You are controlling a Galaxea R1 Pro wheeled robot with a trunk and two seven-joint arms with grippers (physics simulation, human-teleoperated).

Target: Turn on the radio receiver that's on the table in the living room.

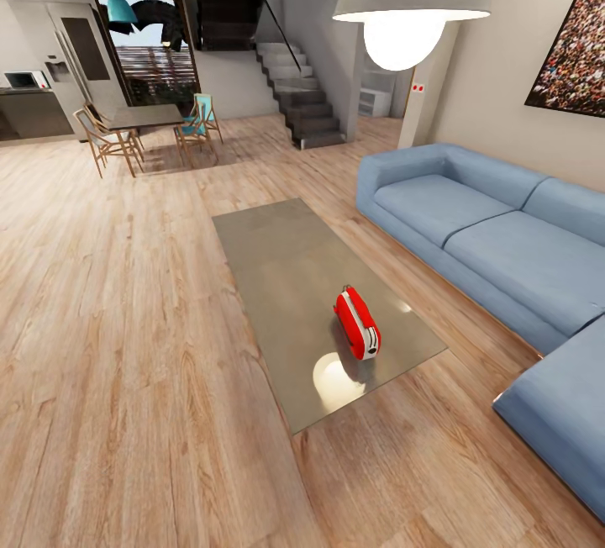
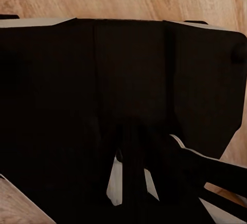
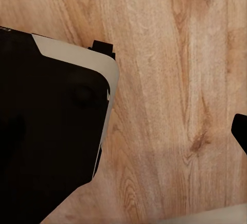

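Head view: small red white-sided radio receiver point(image 1: 357, 323) on long glossy grey-beige table point(image 1: 277, 254), near blue sofa point(image 1: 496, 237). Hand states: cannot tell.

Head view: high, facing forward and down across the living room, counter point(image 1: 286, 279) far off. Both wrist views face down at the wood floor point(image 3: 170, 80) from close range, dark robot body point(image 2: 123, 105) blocking much. All views share the floor.
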